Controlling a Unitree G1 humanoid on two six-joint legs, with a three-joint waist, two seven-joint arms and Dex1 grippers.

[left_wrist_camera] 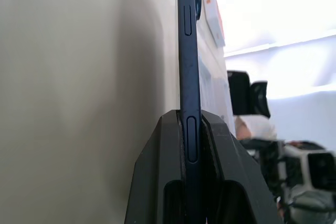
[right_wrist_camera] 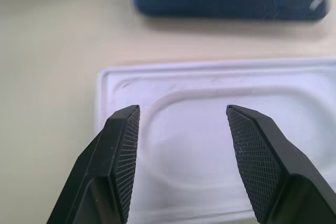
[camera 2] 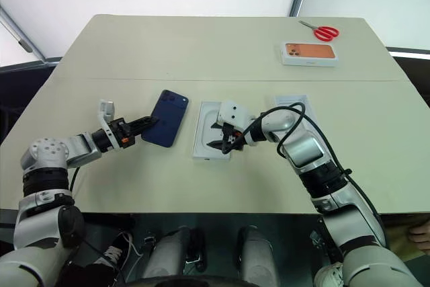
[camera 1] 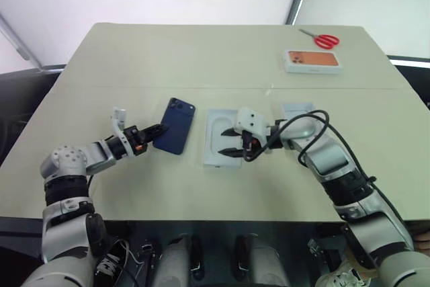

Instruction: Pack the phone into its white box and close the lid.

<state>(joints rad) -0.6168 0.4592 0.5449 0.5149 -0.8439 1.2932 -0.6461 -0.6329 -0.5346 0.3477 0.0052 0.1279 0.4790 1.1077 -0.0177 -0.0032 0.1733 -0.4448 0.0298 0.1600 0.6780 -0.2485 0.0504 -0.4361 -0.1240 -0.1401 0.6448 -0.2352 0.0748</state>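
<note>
Both grippers work at the near half of the table [camera 1: 201, 52], one clamped on the phone [camera 1: 176, 124], the other spread over a white tray [camera 1: 216, 140].

Left gripper [camera 1: 160, 128] has its two black fingers pinched together on the phone's long left side; in the left wrist view the slim navy edge [left_wrist_camera: 188, 77] stands squeezed between the pads, tilted up from the tabletop, camera bump at the far end. Just beside it, toward the right arm, lies the white moulded insert tray, flat on the table. Right gripper [camera 1: 229, 142] hangs over that tray with its fingers [right_wrist_camera: 123, 150] well apart and nothing between them. A white box piece [camera 1: 296, 109] shows behind the right forearm. Far off on the right sit another box with an orange phone picture [camera 1: 312, 60] and red-handled scissors [camera 1: 322, 39].
</note>
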